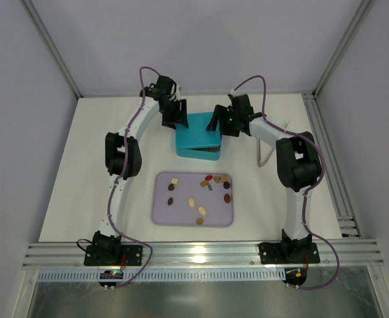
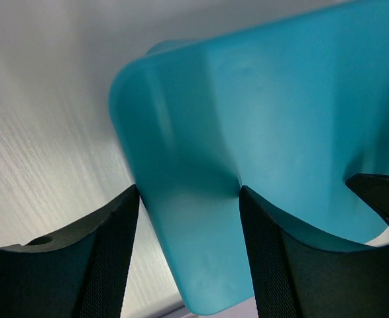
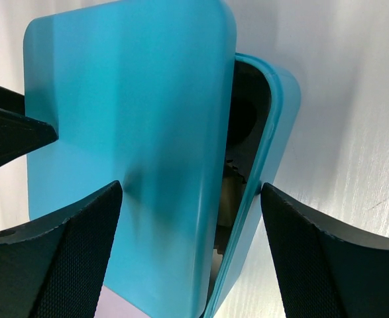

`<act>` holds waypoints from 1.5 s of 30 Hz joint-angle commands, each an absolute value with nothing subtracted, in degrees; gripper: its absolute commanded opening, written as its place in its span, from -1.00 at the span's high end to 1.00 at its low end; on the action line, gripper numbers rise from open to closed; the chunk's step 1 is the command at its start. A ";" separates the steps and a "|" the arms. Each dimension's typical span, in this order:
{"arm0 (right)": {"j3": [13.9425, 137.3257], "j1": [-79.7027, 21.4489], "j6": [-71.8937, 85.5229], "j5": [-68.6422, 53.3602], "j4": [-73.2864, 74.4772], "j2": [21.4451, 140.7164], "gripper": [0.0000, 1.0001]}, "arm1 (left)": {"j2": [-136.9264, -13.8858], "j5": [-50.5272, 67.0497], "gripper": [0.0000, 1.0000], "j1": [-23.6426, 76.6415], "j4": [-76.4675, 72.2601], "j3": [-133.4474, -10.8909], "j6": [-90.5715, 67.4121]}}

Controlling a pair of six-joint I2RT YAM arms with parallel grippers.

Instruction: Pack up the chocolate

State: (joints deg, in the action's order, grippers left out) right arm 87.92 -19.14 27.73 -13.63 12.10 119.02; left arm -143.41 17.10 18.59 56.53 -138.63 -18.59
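Observation:
The chocolate (image 1: 191, 202) lies as several small brown, tan and cream pieces, with a red one (image 1: 209, 177), on a lilac tray (image 1: 164, 215). Behind the tray stands a teal box (image 1: 195, 136), its lid (image 3: 128, 99) shifted off the base (image 3: 283, 106) so a dark gap shows along one side. My left gripper (image 1: 175, 118) is at the box's far left corner. In the left wrist view my left gripper (image 2: 188, 192) is part open around the lid's (image 2: 260, 119) side wall. My right gripper (image 1: 215, 122) (image 3: 191, 187) spans the right edge, one finger on the lid and the other on the base rim.
A thin white wire stand (image 1: 266, 158) sits right of the box near the right arm. An aluminium rail (image 1: 327, 152) runs along the table's right edge, and grey walls close in the back and sides.

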 commanded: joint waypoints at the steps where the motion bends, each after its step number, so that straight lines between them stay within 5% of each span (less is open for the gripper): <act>1: 90.79 -19.95 26.46 -13.80 10.63 118.74 -0.70 | -144.05 15.38 -0.23 19.86 57.22 -140.89 -16.09; 34: 92.11 -21.27 24.96 -18.19 11.34 119.09 -0.73 | -140.28 5.63 -0.22 24.43 61.44 -132.81 -10.19; 45: 91.67 -20.92 25.05 -18.63 12.57 118.39 -0.85 | -134.39 7.37 -0.54 24.61 57.31 -125.16 -12.65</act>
State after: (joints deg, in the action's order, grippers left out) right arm 89.58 -20.16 25.34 -16.88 13.56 119.28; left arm -135.66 7.20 23.94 56.34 -127.50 -12.47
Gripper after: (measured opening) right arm 0.920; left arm 0.757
